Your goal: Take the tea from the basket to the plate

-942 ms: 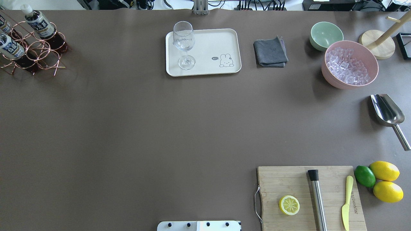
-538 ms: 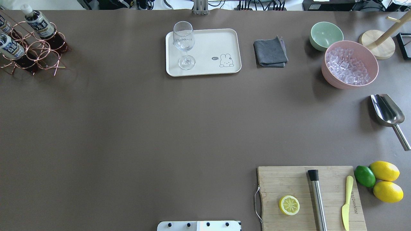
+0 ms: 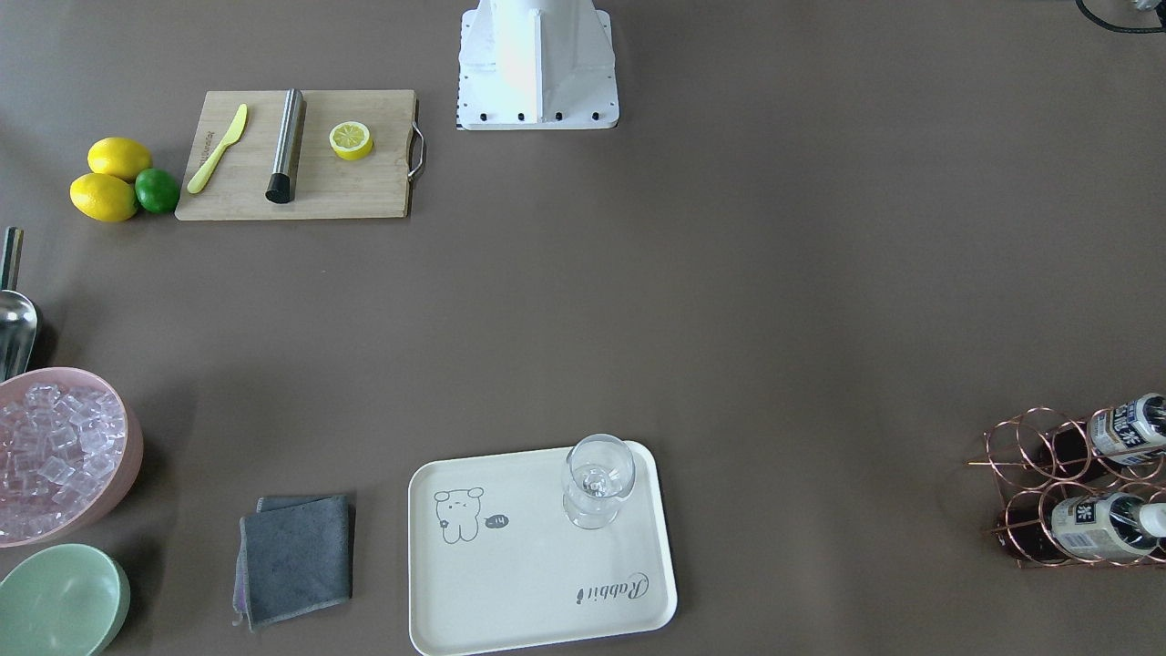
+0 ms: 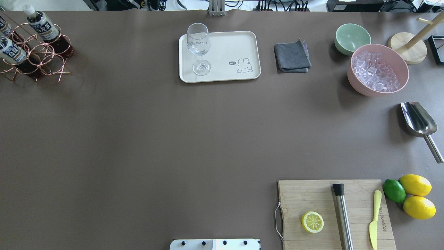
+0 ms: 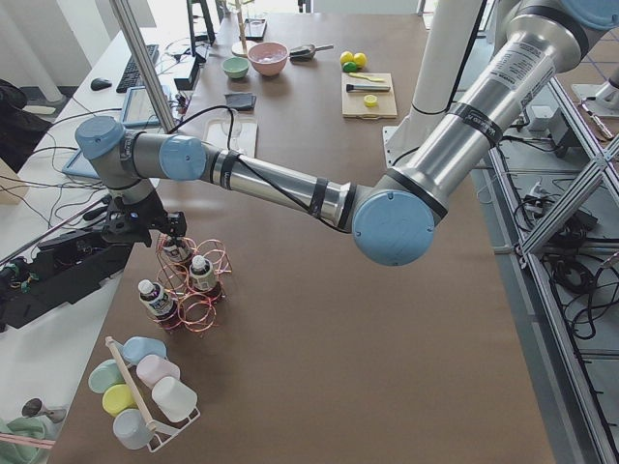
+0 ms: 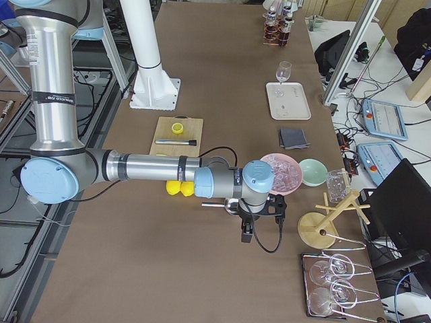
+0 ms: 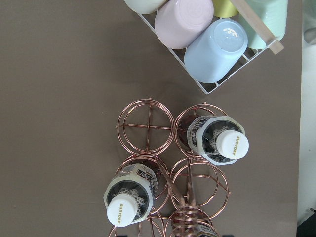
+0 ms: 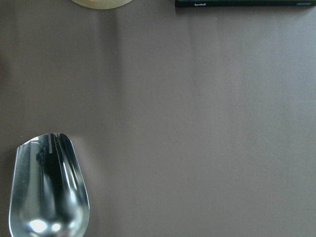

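Three tea bottles stand in a copper wire basket (image 4: 41, 59) at the table's far left. The bottles (image 4: 41, 26) (image 4: 10, 50) have white caps and white-and-navy labels. Two show from above in the left wrist view (image 7: 219, 140) (image 7: 129, 197). The cream plate (image 4: 229, 45) lies at the far middle and bears a stemmed glass (image 4: 198, 48). My left gripper (image 5: 155, 230) hovers over the basket (image 5: 189, 290); it is mostly open; I cannot tell whether it is closing. My right gripper (image 6: 259, 210) hangs by the pink bowl; it is fully open.
A rack of pastel cups (image 7: 212, 49) stands close beside the basket. A grey cloth (image 4: 292, 57), green bowl (image 4: 352, 38), pink bowl of ice (image 4: 378, 83) and metal scoop (image 4: 418, 119) lie at the right. A cutting board (image 4: 305, 194) and lemons (image 4: 416, 185) sit near right.
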You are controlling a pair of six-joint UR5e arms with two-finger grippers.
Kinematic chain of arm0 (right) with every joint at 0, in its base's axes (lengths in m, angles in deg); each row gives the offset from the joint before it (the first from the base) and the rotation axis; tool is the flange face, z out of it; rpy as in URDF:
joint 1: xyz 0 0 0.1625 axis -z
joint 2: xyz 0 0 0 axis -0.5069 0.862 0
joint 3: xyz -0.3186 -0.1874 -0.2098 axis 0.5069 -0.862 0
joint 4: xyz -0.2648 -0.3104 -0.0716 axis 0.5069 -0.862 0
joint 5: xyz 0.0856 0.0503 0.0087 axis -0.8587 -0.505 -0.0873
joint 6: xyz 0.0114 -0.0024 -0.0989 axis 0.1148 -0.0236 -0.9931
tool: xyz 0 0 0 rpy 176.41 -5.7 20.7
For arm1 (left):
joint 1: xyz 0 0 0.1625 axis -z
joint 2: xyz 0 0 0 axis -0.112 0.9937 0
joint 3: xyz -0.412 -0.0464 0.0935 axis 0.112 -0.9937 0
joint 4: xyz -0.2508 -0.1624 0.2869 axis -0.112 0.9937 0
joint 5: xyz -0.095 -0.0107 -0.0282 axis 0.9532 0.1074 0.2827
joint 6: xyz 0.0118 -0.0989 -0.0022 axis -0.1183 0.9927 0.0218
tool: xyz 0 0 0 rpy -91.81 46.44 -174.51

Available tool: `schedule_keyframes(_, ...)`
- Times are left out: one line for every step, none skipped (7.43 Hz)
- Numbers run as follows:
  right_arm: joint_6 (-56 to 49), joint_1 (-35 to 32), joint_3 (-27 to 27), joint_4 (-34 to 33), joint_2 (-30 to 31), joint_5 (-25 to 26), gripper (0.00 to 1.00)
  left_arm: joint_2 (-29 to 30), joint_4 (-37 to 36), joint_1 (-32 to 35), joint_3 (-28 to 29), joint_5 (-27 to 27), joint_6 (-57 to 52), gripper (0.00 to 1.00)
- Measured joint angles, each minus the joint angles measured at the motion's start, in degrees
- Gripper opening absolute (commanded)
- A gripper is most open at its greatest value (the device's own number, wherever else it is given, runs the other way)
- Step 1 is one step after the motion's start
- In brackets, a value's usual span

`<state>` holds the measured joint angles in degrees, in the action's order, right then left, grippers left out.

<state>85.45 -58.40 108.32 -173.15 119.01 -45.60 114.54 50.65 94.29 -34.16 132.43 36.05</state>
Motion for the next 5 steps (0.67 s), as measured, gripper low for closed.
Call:
schedule_keyframes(0.0, 0.0, 0.0, 0.0, 0.0, 0.0, 1.00, 0.0, 0.1, 0.0, -0.1, 0.1, 0.7, 0.66)
schedule_keyframes(-0.1, 0.0, 0.0, 0.0, 0.0, 0.0, 1.00, 0.0, 0.2, 0.0, -0.3, 0.1, 1.0, 0.66)
schedule_keyframes(-0.1, 0.0, -0.1, 0.0, 0.0, 0.0, 1.00, 0.0, 0.3, 0.0, -0.4, 0.2, 1.3, 0.66)
schedule_keyframes(-0.1, 0.0, -0.2, 0.0, 0.0, 0.0, 1.00, -0.3, 0.9, 0.0, -0.5, 0.2, 1.8, 0.66)
schedule_keyframes(-0.1, 0.0, -0.3, 0.0, 0.0, 0.1, 1.00, -0.8, 2.1, 0.0, -0.7, 0.3, 2.8, 0.66)
